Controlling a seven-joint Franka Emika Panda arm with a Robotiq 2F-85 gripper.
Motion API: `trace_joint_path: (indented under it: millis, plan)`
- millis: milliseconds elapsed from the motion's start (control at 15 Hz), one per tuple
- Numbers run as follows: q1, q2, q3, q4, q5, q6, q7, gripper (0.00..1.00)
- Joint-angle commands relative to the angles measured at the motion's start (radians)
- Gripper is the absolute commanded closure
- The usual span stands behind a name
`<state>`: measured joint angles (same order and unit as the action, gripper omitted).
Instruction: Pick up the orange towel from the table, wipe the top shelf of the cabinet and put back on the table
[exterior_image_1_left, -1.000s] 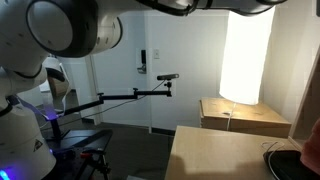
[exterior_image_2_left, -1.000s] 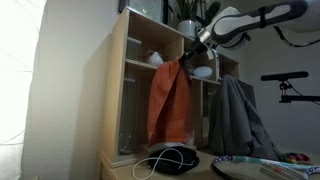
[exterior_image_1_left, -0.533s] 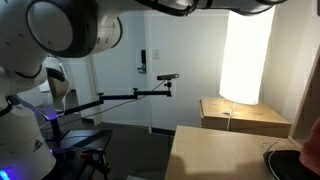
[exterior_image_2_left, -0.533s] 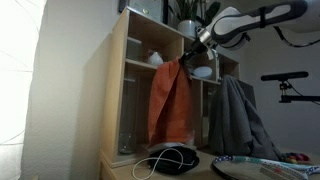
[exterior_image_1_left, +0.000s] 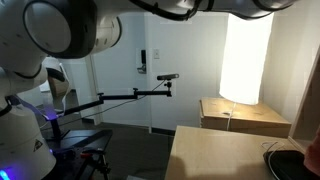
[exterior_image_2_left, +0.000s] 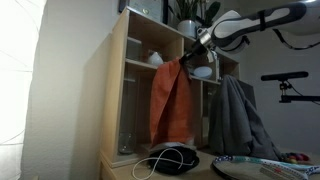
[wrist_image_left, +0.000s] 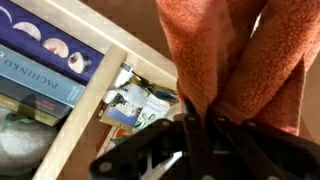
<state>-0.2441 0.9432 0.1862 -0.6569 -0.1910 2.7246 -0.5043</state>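
Robot tool (exterior_image_2_left: 187, 60) clenched on the top edge of an orange towel (exterior_image_2_left: 170, 105), which hangs in front of a wooden cabinet's (exterior_image_2_left: 116, 90) lower compartment. Wrist view: books (wrist_image_left: 45, 60) shelved beside the towel.

Lighting: dim room, backlit. Tall white glowing lamp shade (exterior_image_1_left: 245, 55) blown out in an exterior view; pale washed-out wall (exterior_image_2_left: 20, 90) glares well apart from the claw (exterior_image_2_left: 190, 58). Wrist view: soft focus; orange fuzzy towel (wrist_image_left: 235, 55) above claw blurred, claw shadowed.
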Motion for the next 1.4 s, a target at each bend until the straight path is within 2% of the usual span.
trace_joint_path:
  millis: [0,467,733,933,1000,1333]
  plan:
    - [-0.037,-0.051,0.052,-0.119,0.008,0.077,-0.072,0.98]
    - [-0.025,-0.048,-0.04,-0.227,-0.038,-0.022,-0.03,0.98]
    - [-0.023,-0.046,-0.056,-0.267,-0.045,-0.097,-0.046,0.98]
    - [-0.018,-0.026,-0.065,-0.246,-0.044,-0.201,-0.05,0.98]
    - [-0.001,-0.018,-0.095,-0.226,-0.001,-0.244,-0.068,0.98]
    - [0.009,0.04,-0.112,-0.098,0.043,-0.459,-0.068,0.98]
